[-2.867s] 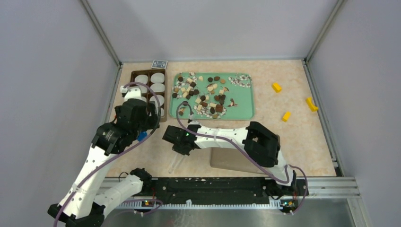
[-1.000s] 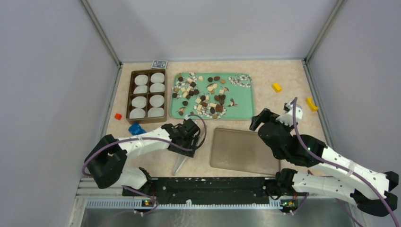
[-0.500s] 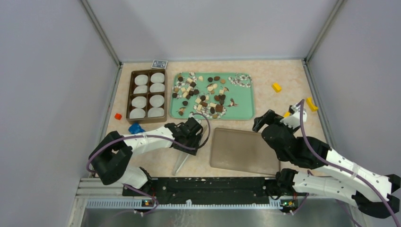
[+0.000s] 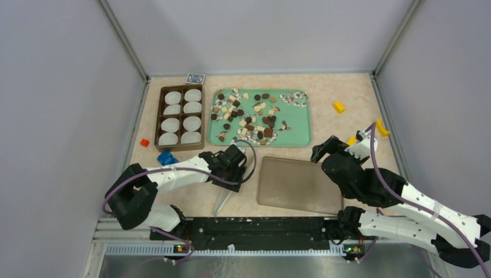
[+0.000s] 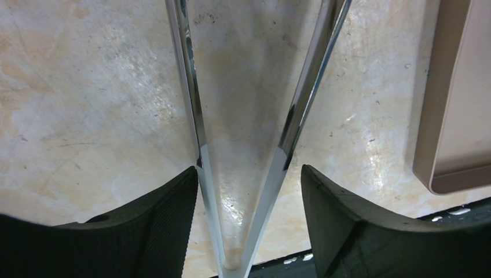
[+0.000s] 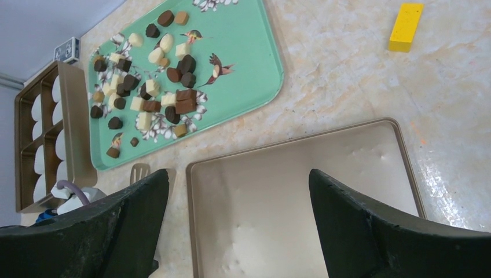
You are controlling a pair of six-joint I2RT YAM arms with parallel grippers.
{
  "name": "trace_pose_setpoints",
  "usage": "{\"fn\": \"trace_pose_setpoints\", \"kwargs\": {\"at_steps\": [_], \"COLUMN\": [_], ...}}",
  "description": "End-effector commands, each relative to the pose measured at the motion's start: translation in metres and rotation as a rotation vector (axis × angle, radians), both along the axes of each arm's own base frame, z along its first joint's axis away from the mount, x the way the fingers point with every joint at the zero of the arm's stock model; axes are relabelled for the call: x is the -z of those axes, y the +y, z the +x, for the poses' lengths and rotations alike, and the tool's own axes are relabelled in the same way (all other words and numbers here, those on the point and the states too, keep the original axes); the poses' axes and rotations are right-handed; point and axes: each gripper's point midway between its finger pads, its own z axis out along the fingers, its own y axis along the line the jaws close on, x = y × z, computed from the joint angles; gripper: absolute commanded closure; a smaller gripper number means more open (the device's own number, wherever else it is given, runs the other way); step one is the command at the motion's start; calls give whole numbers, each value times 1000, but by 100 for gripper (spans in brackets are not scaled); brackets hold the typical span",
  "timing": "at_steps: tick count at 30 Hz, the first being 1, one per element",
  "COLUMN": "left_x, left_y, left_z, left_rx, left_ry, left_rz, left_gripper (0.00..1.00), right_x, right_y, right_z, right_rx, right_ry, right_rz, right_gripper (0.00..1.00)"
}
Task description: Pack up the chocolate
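The chocolate (image 4: 249, 119) lies as many small brown and cream pieces on a green tray (image 4: 296, 124), also in the right wrist view (image 6: 153, 98). Metal tongs (image 4: 224, 197) lie on the table in front of the tray. My left gripper (image 4: 237, 172) is low over them. In the left wrist view both tong arms (image 5: 194, 116) run between its jaws (image 5: 249, 174). The left pad touches one arm, and a gap shows at the right pad. My right gripper (image 4: 323, 150) hangs open over a beige flat lid (image 6: 301, 202), holding nothing (image 6: 238, 179).
A brown box (image 4: 181, 116) with white paper cups stands left of the tray. The beige lid (image 4: 298, 185) lies right of the tongs. Yellow blocks (image 4: 339, 106) sit at the right. A blue thing (image 4: 167, 157) and a red one (image 4: 144, 142) lie left.
My left gripper came from the box to the tongs, and its jaws have narrowed around them. My right arm swung from the tongs to the right, over the lid's far corner.
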Motion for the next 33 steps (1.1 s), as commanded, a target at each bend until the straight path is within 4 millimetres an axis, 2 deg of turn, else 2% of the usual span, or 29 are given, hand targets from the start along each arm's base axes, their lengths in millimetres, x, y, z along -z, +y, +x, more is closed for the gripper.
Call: {"fn": "trace_pose_setpoints", "kwargs": {"at_steps": [1, 6, 21, 24, 28, 30, 33], "left_x": [2, 10, 20, 22, 17, 6, -27], "left_y": [-3, 0, -4, -5, -2, -3, -6], "left_z": [-5, -10, -5, -9, -12, -10, -2], "left_rx": [-3, -20, -13, -2, -4, -5, 1], "left_ry": [13, 43, 33, 55, 66, 57, -8], "left_rz": [-24, -13, -13, -14, -6, -8, -46], "left_gripper": [34, 29, 36, 47, 74, 83, 84], "right_x": [4, 5, 12, 13, 13, 11, 8], "right_y": [-3, -3, -3, -4, -6, -7, -9], "right_z": [0, -1, -2, -2, -3, -3, -3], "right_rx": [17, 17, 19, 22, 26, 28, 31], "right_ry": [3, 7, 17, 21, 22, 17, 9], "right_rz": [8, 9, 14, 11, 16, 19, 23], "right_gripper": [12, 12, 13, 14, 15, 15, 15]}}
